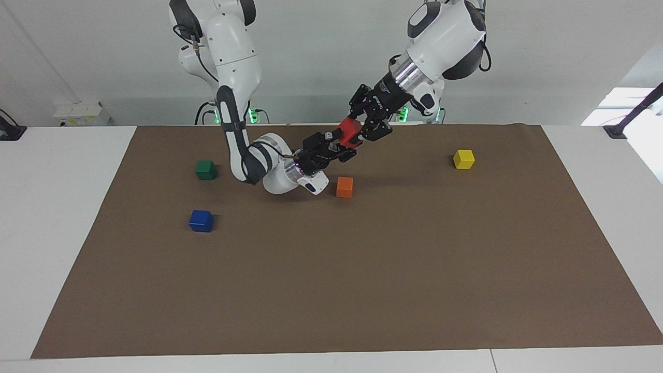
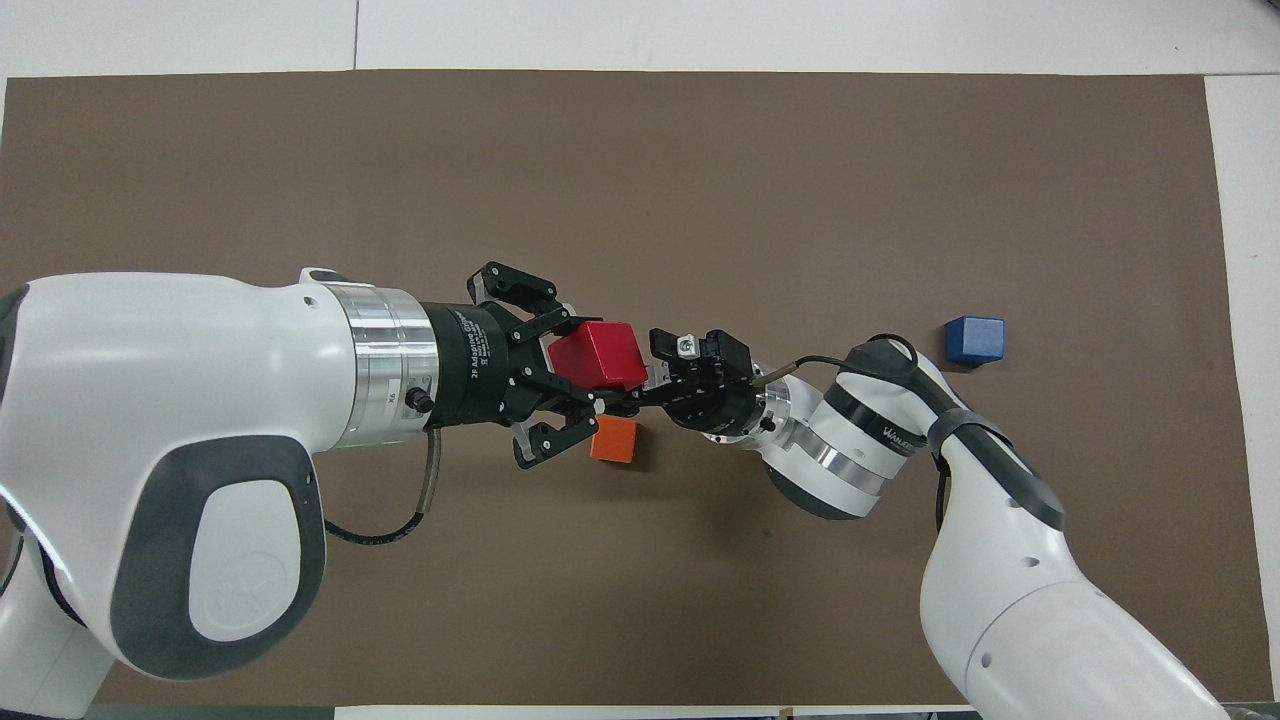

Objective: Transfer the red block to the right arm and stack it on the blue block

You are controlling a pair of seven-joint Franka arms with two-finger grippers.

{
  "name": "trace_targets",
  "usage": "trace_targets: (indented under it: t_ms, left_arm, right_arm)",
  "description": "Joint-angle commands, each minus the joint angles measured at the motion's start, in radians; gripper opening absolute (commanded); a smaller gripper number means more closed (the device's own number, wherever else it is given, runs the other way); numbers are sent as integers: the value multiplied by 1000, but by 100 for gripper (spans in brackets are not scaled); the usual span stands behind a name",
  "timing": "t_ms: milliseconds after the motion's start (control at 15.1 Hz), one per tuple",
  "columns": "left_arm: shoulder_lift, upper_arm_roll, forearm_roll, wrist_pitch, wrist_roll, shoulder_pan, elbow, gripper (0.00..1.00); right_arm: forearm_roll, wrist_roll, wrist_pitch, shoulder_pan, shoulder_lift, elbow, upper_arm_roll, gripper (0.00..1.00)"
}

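The red block [image 1: 350, 132] is up in the air over the brown mat, above the orange block, between both grippers; it also shows in the overhead view [image 2: 598, 354]. My right gripper [image 1: 343, 145] [image 2: 640, 370] reaches up from low over the mat and is still open, closing on the red block. My left gripper [image 1: 365, 126] [image 2: 578, 370] comes down from above with its fingers shut on the block's other end. The blue block [image 1: 201, 220] [image 2: 974, 340] sits on the mat toward the right arm's end, apart from both grippers.
An orange block [image 1: 344, 187] [image 2: 614, 440] lies on the mat just under the grippers. A green block [image 1: 205, 170] sits nearer to the robots than the blue one. A yellow block [image 1: 463, 159] lies toward the left arm's end. The brown mat [image 1: 362, 290] covers the table.
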Motion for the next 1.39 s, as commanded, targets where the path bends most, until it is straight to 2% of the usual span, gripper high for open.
trace_targets:
  t_ms: [0, 332, 398, 464, 597, 730, 863, 1128, 1261, 1327]
  left_arm:
    - [-25, 11, 23, -28, 6, -12, -23, 0]
    - [-25, 11, 23, -51, 92, -12, -18, 0]
    - [-25, 11, 23, -60, 120, -12, -12, 33]
    - [-25, 14, 24, -77, 126, -5, -3, 99]
    - [-48, 25, 67, -104, 148, 12, 14, 100]
    - [-72, 32, 93, -176, 203, 75, 16, 100]
    - [-78, 32, 95, -255, 360, 147, 19, 100]
    - [-103, 32, 213, -382, 793, 300, 0, 100]
    - [-105, 32, 240, -407, 942, 406, -1, 100]
    - [-105, 32, 294, -399, 1043, 435, -1, 100]
  right_arm:
    - [53, 9, 14, 5, 10, 15, 4, 0]
    - [53, -2, 44, 5, 2, 15, 4, 0]
    - [54, -3, 57, 7, -2, 16, 4, 0]
    - [53, -5, 70, 7, -7, 16, 4, 0]
    - [53, -5, 93, 7, -21, 16, 4, 0]
    - [53, 3, 95, 2, -36, 16, 4, 0]
    - [45, 23, 122, -4, -64, 13, 3, 0]
    - [-41, 23, 331, -18, -151, 15, -4, 0]
    - [-160, 24, 424, -57, -198, 15, -4, 0]
    - [-226, 29, 481, -71, -228, 13, -4, 0]
